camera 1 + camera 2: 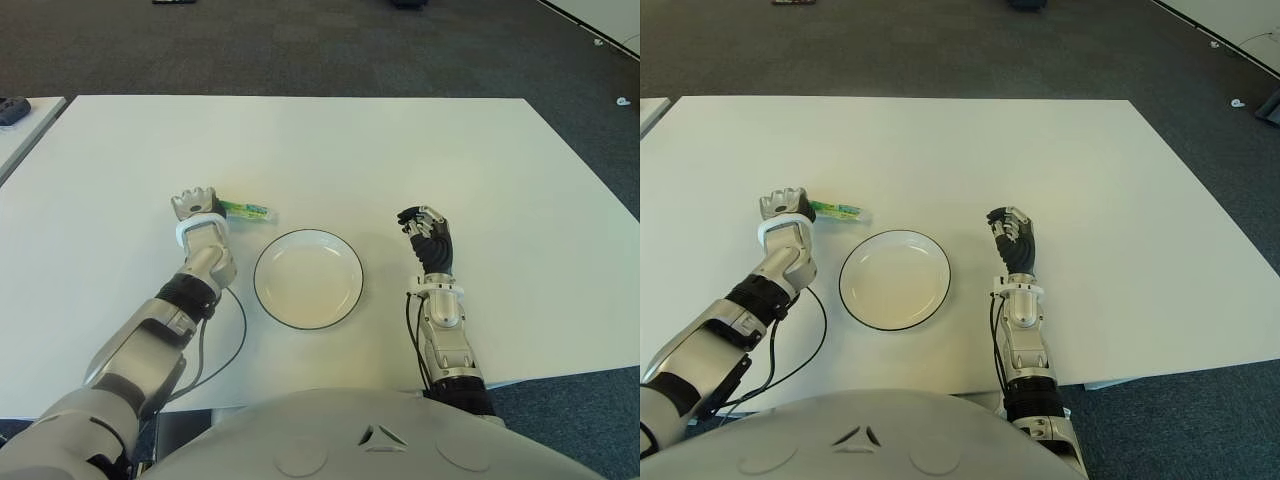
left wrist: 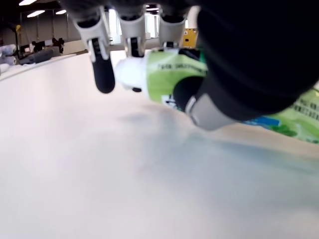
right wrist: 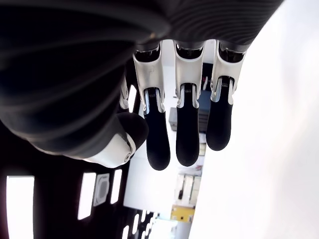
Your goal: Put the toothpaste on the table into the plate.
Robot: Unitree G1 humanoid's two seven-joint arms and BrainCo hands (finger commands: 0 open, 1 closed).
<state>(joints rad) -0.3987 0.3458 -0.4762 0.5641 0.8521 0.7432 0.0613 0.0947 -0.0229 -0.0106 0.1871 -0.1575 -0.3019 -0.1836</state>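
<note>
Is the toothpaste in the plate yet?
No, the plate holds nothing; the toothpaste is beyond its rim, at the left hand.

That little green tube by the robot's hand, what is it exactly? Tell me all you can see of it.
The toothpaste is a small tube, green with white and blue print, and a white cap end seen in the left wrist view. It lies flat on the white table, just beyond the plate and not in it. The left hand is over its cap end, fingers and thumb on either side of it; whether the grip has fully closed is not clear.
</note>
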